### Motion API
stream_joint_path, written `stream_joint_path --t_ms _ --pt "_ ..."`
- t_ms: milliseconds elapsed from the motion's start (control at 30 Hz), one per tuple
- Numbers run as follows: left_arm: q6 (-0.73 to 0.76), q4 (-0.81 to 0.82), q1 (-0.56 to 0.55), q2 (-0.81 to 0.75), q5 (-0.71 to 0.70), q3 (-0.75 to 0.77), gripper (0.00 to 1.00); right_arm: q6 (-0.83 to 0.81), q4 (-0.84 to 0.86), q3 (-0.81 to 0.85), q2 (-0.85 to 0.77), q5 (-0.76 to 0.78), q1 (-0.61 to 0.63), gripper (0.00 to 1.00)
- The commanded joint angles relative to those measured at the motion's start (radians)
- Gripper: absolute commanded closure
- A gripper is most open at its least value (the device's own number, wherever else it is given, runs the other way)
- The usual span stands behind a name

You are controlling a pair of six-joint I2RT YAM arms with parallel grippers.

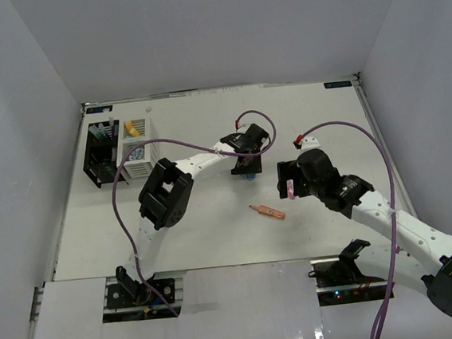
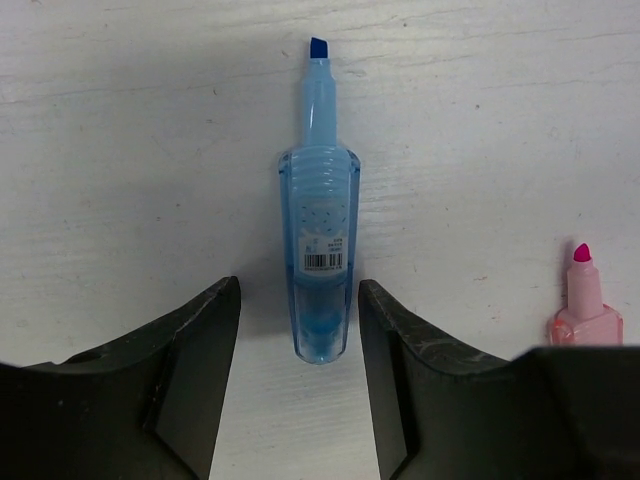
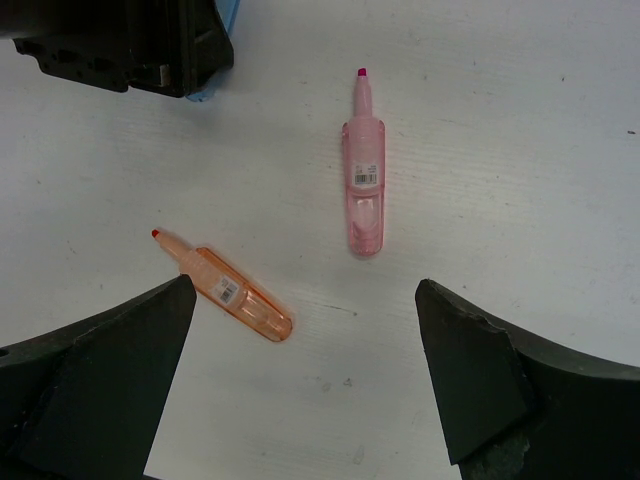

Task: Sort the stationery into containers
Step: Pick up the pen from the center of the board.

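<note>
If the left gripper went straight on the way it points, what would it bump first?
Probably the blue marker, lying on the table between the jaws of the left gripper. How near it is, I can't tell.

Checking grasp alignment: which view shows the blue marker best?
Left wrist: the blue marker lies whole, tip and label clear, framed by the left gripper. Top external shows only a blue sliver under that gripper; right wrist, a blue edge beside it.
</note>
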Motion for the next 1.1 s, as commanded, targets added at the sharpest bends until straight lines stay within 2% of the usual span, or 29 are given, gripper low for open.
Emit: stream_joint_path --t_ms 0,233,467,533,733,1067 --pt "0.0 -0.012 -0.041 0.009 0.0 -0.027 0.39 0.013 0.004 -0.003 -0.001 0.018 -0.004 0.02" --pt "0.005 -0.019 -0.055 0.02 -0.026 -0.042 0.48 0.012 0.004 -0.006 -0.012 0.014 -0.007 0.02" --pt "0.028 -0.026 -0.055 -0.014 -0.086 -0.048 0.76 0.006 0.004 -0.001 -0.024 0.014 -0.009 0.02" --pt "0.046 -0.024 -0.055 -0.034 -0.107 -0.059 0.8 0.004 0.004 0.0 -0.025 0.012 -0.009 0.02" --pt "0.193 0.033 -0.053 -0.166 -0.136 -0.131 0.99 -0.02 0.006 0.043 -0.033 -0.038 -0.015 0.02" --pt "0.501 0.23 -0.024 -0.526 -0.006 -0.383 1.0 -0.08 0.007 0.206 0.053 -0.186 -0.055 0.01"
